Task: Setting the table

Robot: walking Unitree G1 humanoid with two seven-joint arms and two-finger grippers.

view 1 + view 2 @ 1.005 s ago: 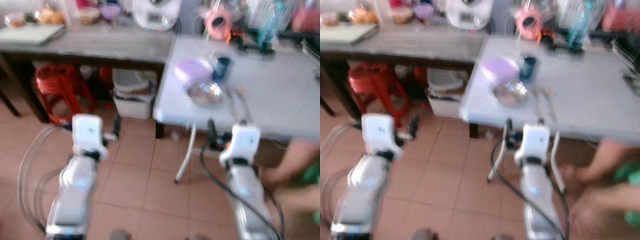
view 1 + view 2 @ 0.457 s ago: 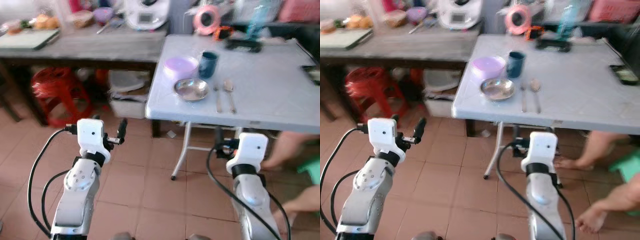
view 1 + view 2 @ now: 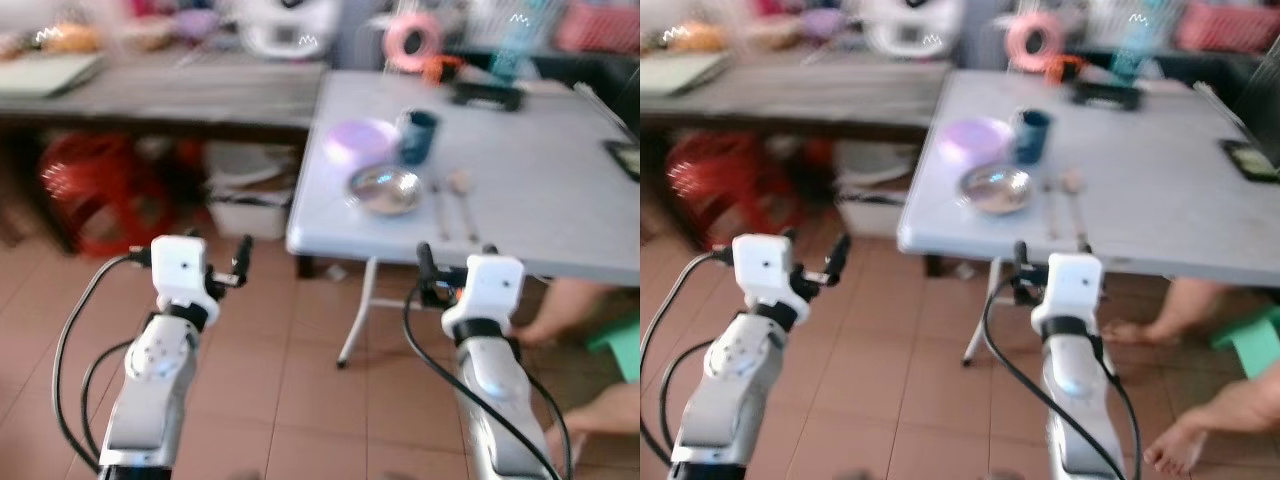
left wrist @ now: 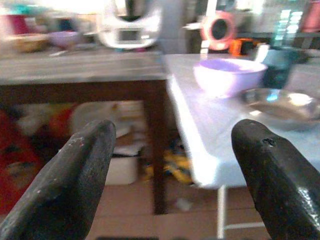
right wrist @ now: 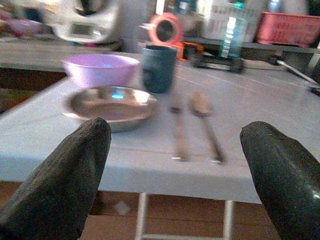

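Bit blurry, but here's the layout. Far left there's a dark wooden side surface (image 3: 170, 95) with a white appliance (image 3: 285, 28) and some kitchen clutter on it too fuzzy to name, and a red plastic stool (image 3: 85, 190) tucked underneath next to a white lidded bin (image 3: 252, 200).

The left claw (image 3: 215, 272) is held up over the tiled floor (image 3: 300, 380), short of the white folding surface (image 3: 520, 190), with nothing in it. In the left wrist view its two black fingers (image 4: 70, 185) are spread wide, pointing at the corner of the white surface.

The place setting sits near the left front corner of the white surface: a lilac bowl (image 3: 358, 140) at the back, a dark teal cup (image 3: 418, 135) just beside it on the right, and a shiny metal plate (image 3: 383, 189) in front of the bowl. Right of the plate lie a fork (image 5: 176, 127) and a spoon (image 5: 204, 117), side by side, handles towards the robot.

The right claw (image 5: 175, 165) is just under and in front of the surface's near edge, roughly in line with the cutlery. Its fingers (image 5: 65, 175) are wide apart too, also holding nothing.

Further back are a pink roll of tape (image 3: 415, 40) and a black flat thing (image 3: 485, 95). Down at the far right, a person's bare leg and foot (image 3: 1200, 420) by something green (image 3: 1252, 340).
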